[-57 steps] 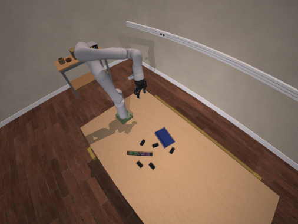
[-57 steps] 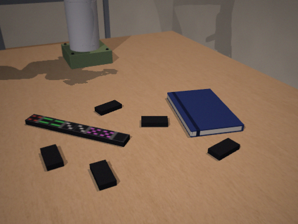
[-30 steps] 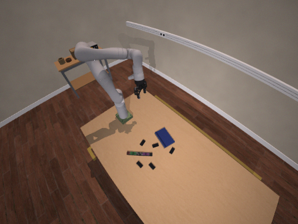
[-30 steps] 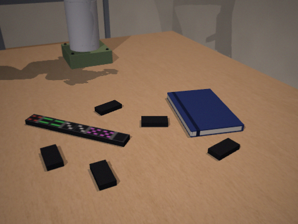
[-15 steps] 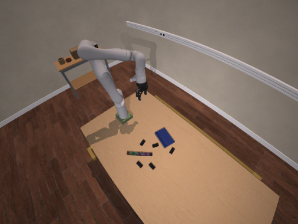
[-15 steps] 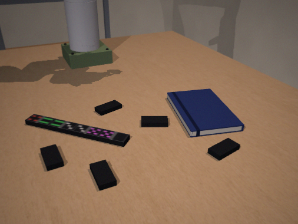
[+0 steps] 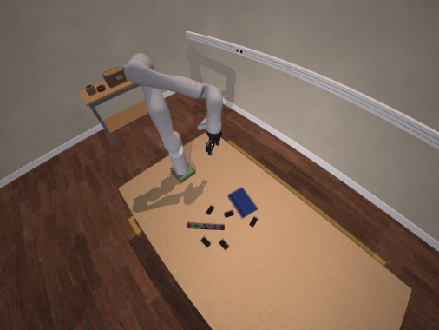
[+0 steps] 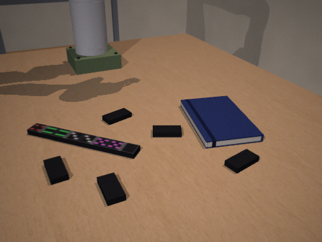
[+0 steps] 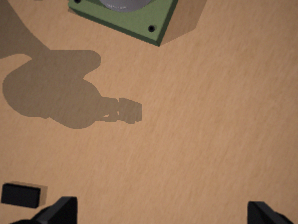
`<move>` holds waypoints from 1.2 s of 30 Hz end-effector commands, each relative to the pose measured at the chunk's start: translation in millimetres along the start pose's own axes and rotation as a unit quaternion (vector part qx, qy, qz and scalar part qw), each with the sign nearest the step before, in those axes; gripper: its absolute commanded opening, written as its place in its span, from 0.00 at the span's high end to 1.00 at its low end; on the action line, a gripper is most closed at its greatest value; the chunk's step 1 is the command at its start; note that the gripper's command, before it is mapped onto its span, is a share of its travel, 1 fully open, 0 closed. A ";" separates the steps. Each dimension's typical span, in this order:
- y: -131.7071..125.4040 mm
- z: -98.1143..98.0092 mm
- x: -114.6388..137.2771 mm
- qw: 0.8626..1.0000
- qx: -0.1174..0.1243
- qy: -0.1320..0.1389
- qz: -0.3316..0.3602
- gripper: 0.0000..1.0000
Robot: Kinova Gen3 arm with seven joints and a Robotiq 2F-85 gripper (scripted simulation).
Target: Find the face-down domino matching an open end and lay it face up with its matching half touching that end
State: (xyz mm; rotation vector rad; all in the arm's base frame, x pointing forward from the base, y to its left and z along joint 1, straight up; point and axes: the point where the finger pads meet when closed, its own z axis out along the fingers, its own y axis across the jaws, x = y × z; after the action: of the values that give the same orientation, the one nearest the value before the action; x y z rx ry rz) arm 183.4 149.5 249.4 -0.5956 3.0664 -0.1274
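The line of face-up dominoes lies flat on the table. Its left end shows red pips and its right end is blank. Several black face-down dominoes lie around it: one behind it, one to the right, one by the book, and two in front. My gripper is open and empty, high above the table near the arm's base. The wrist view shows one face-down domino at the lower left.
A blue notebook lies flat to the right of the line. The green base of the arm stands at the back. A small side table with cups and a box stands off by the wall.
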 end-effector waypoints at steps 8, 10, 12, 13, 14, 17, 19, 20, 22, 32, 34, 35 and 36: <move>-20.6 41.9 -35.3 0.998 -0.055 0.035 0.000 0.00; -24.3 46.3 -39.2 0.998 -0.059 0.036 0.002 0.00; -28.4 50.8 -43.0 0.997 -0.063 0.036 0.003 0.00; -32.7 55.4 -46.8 0.997 -0.067 0.036 0.005 0.00; -37.4 59.9 -50.6 0.997 -0.071 0.036 0.006 0.00; -53.3 73.8 -61.2 0.996 -0.079 0.034 0.012 0.00; -65.2 83.0 -67.6 0.996 -0.083 0.031 0.016 0.00; -71.5 87.6 -70.4 0.996 -0.084 0.029 0.018 0.00; -78.0 92.1 -73.1 0.996 -0.085 0.028 0.020 0.00; -133.1 125.0 -86.0 0.996 -0.079 0.014 0.036 0.00; -146.4 132.0 -86.9 0.996 -0.075 0.011 0.039 0.00; -152.8 135.2 -87.1 0.996 -0.073 0.010 0.041 0.00; -159.0 138.3 -87.1 0.997 -0.070 0.009 0.042 0.00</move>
State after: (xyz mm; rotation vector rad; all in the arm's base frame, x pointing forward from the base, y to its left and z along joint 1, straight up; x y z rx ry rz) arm 315.7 45.6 136.1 -0.4860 3.1409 0.0912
